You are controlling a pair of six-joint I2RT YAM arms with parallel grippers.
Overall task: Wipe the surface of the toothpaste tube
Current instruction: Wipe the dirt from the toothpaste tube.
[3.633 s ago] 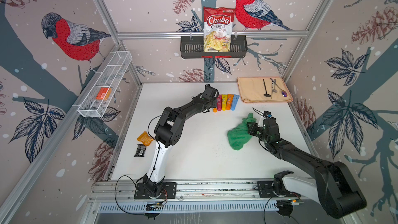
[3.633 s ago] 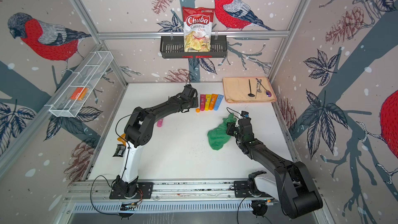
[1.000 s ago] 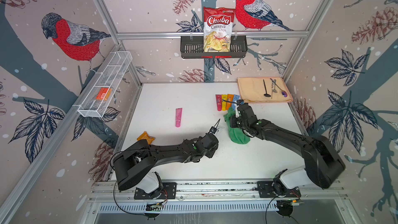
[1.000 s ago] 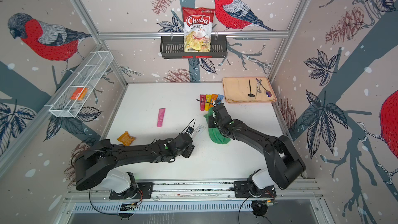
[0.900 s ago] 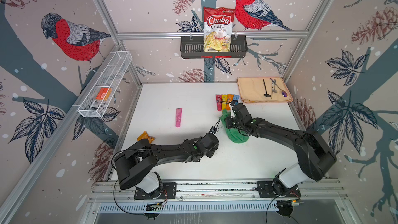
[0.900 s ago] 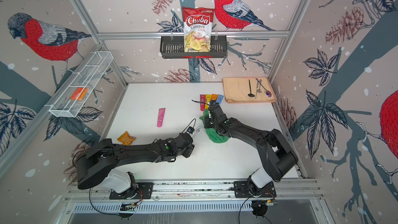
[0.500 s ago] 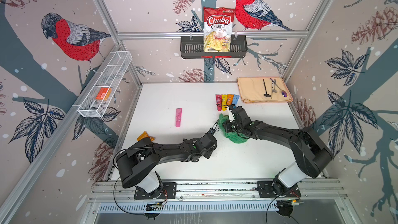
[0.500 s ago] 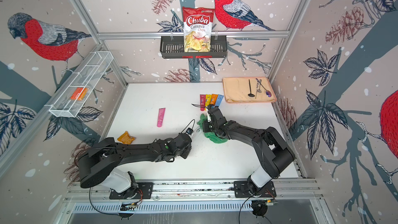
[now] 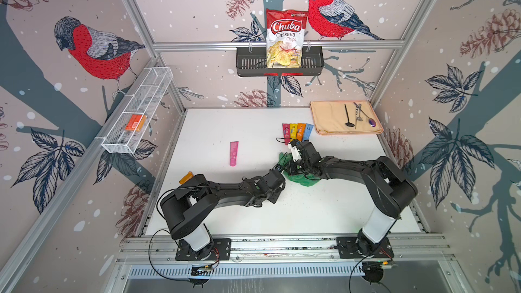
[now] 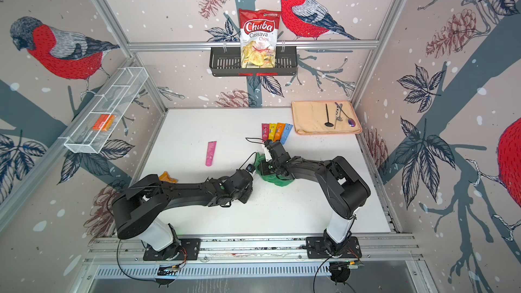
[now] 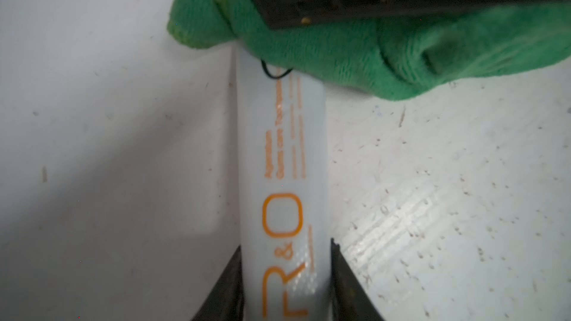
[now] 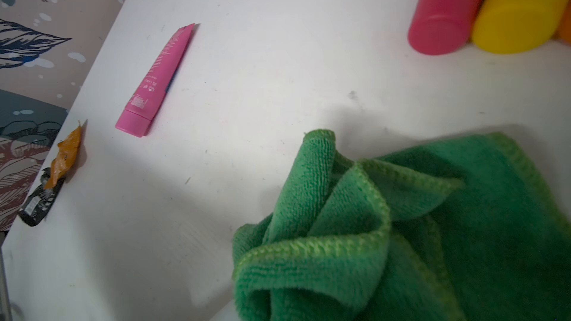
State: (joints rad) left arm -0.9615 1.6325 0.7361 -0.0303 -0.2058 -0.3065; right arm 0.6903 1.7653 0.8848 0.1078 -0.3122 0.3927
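Room across table (image 9: pixel 310 215) toward near edge. Clear only from left wrist: left gripper (image 11: pixel 285 245) pinching toothpaste tube (image 11: pixel 281 149), right gripper (image 9: pixel 292 167) clamped on green cloth (image 11: pixel 355 57) over it.

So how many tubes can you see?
6: red tube, yellow tube, orange tube, blue tube side by side by the tan mat; pink tube alone; white tube in the left fingers, end under the green cloth. The cloth might hide more.
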